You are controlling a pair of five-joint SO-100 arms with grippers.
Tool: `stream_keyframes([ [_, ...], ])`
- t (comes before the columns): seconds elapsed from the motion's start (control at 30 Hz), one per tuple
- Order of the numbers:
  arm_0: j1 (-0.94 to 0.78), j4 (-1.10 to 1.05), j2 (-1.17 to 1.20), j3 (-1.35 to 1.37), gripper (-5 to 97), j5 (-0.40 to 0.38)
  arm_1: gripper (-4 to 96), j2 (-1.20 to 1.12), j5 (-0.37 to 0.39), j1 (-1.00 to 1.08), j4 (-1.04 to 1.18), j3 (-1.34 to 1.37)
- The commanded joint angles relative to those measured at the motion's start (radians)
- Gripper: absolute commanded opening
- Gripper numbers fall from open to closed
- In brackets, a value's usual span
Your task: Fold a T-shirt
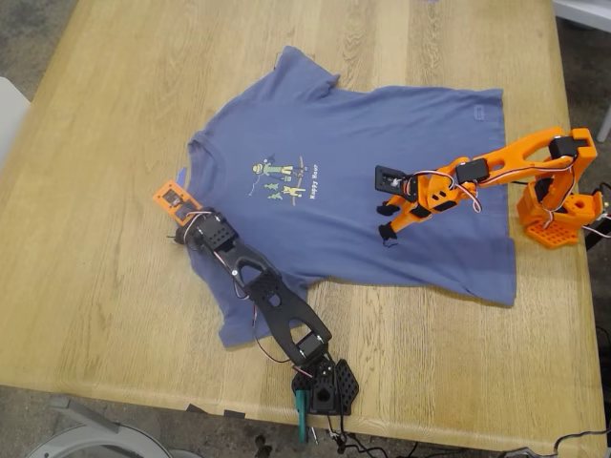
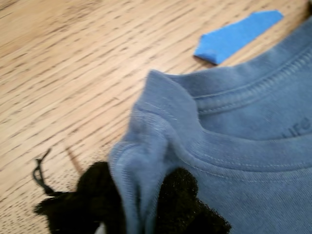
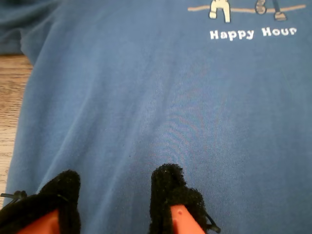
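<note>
The slate-blue T-shirt (image 1: 420, 134) lies flat, chest print (image 1: 284, 178) up, on the wooden table (image 1: 95, 286). My first gripper (image 1: 182, 233), on the black arm, is shut on a pinched fold of fabric beside the collar (image 2: 243, 102), at the shirt's edge toward the exterior view's left. In the first wrist view its black pads (image 2: 178, 195) squeeze that fold. My second gripper (image 1: 386, 220), on the orange arm, hovers open just above the shirt's lower body, and its pads (image 3: 168, 187) hold nothing. The "Happy Hour" text (image 3: 252, 33) shows ahead of it.
A small blue tape scrap (image 2: 239, 36) lies on the wood near the collar. The black arm's base (image 1: 325, 386) sits at the table's near edge. The orange arm's base (image 1: 558, 215) stands at the exterior view's right edge of the table.
</note>
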Motion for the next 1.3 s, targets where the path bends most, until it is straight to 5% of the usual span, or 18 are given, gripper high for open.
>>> stream_keyframes([
  [0.0, 0.015, -0.002, -0.009, -0.006, 5, -0.025, 23.7, 0.054, 0.005, 0.012, -0.031, 0.005],
  [0.5, 0.043, 0.034, -0.094, -0.14, 0, -0.029, 25.4, -0.08, 0.015, 0.02, -0.124, -0.064],
  [0.73, 0.051, 0.299, -0.488, -0.851, 0, -0.046, 26.2, -0.126, 0.025, 0.029, -0.179, -0.06],
  [1.27, 0.061, 0.275, -0.476, -0.851, 0, -0.052, 27.0, -0.291, 0.094, 0.061, -0.304, -0.064],
])
